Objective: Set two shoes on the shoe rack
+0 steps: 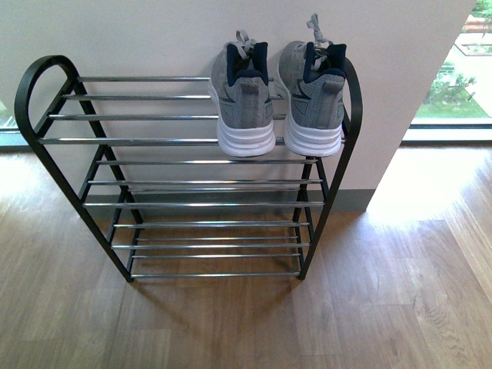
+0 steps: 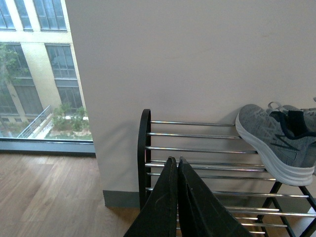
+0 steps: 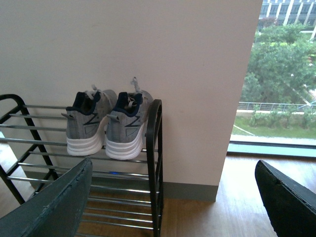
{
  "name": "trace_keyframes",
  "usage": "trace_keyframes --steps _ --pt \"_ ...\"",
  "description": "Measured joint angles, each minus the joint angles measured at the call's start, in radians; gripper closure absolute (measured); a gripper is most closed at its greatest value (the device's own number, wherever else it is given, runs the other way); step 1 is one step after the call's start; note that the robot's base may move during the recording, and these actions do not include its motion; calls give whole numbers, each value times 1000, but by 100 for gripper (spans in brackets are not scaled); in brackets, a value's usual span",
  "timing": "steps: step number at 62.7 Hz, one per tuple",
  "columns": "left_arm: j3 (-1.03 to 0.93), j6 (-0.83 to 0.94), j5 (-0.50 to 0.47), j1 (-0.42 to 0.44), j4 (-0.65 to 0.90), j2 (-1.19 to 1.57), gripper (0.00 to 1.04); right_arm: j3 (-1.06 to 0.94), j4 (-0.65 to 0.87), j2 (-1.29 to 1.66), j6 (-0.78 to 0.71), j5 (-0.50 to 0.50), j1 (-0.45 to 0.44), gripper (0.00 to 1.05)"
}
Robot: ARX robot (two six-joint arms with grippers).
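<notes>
Two grey knit shoes with white soles, one (image 1: 244,100) beside the other (image 1: 314,96), stand heels outward on the top tier of the shoe rack (image 1: 192,141), at its right end. The right wrist view shows the pair, one shoe (image 3: 86,126) beside the other (image 3: 126,129), by the rack's black side arch (image 3: 155,148). My right gripper (image 3: 173,165) is open and empty, back from the rack. In the left wrist view one shoe (image 2: 276,143) rests on the chrome bars (image 2: 197,136). My left gripper (image 2: 177,160) is shut on nothing, near the rack's other end. Neither arm appears in the front view.
The rack stands against a white wall (image 1: 154,38) with a grey baseboard (image 1: 350,200). Wooden floor (image 1: 384,307) spreads in front and to the right. Floor-level windows lie at the far right (image 1: 453,84) and beyond the wall's left edge (image 2: 39,98).
</notes>
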Motion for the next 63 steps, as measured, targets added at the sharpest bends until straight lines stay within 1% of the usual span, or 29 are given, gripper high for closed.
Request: trace_keyframes --steps 16,39,43,45,63 --pt "0 0 0 0 -108 -113 103 0 0 0 0 0 0 9" --pt "0 0 0 0 -209 -213 103 0 0 0 0 0 0 9" --pt "0 0 0 0 -336 -314 103 0 0 0 0 0 0 9" --pt "0 0 0 0 -373 -346 103 0 0 0 0 0 0 9" --pt "0 0 0 2 -388 -375 103 0 0 0 0 0 0 9"
